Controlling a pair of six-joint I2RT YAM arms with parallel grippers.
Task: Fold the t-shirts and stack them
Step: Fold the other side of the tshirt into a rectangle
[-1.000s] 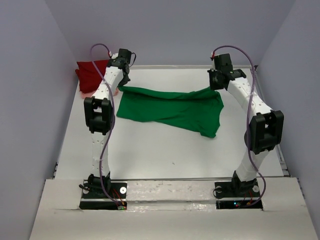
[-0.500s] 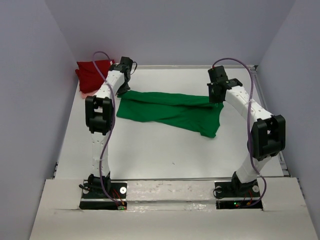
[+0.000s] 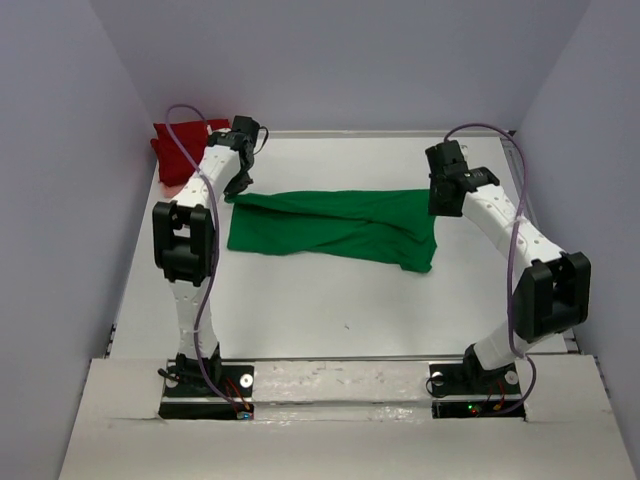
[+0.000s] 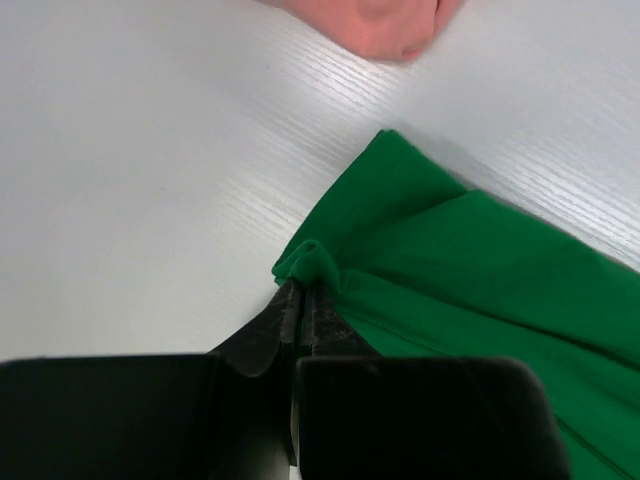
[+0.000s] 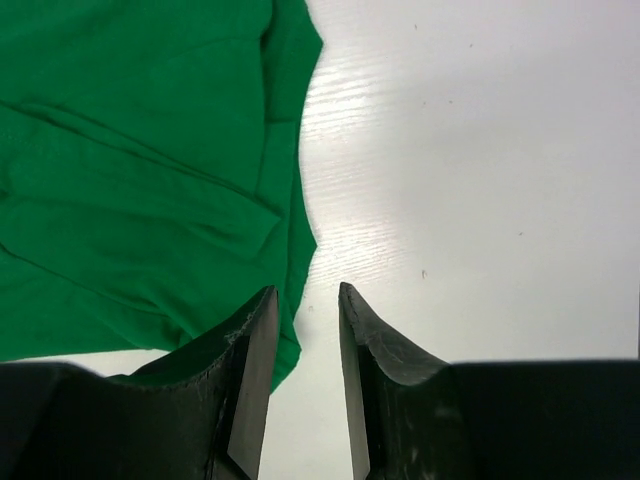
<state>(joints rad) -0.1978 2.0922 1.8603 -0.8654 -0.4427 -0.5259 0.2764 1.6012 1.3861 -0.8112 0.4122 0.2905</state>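
Note:
The bright green t-shirt [image 3: 335,225] lies in a long folded band across the middle of the table. My left gripper [image 3: 237,190] is shut on its far left corner, and the left wrist view shows the fingertips [image 4: 303,292] pinching a bunched fold of green cloth [image 4: 470,270]. My right gripper [image 3: 441,207] is open just over the shirt's right edge. In the right wrist view [image 5: 303,300] bare table shows between the jaws and the green cloth [image 5: 140,170] lies to their left. The dark red t-shirt [image 3: 178,148] is bunched at the back left corner. A salmon pink t-shirt [image 4: 385,22] shows beyond the left gripper.
The white table [image 3: 330,310] has a raised rim along its back and sides [image 3: 540,200]. Grey walls close in on three sides. Both arm bases [image 3: 205,380] stand at the near edge.
Both grippers came toward the near side, laying the green shirt's far edge onto the table. The right gripper has let go of its corner and opened. The left stays shut.

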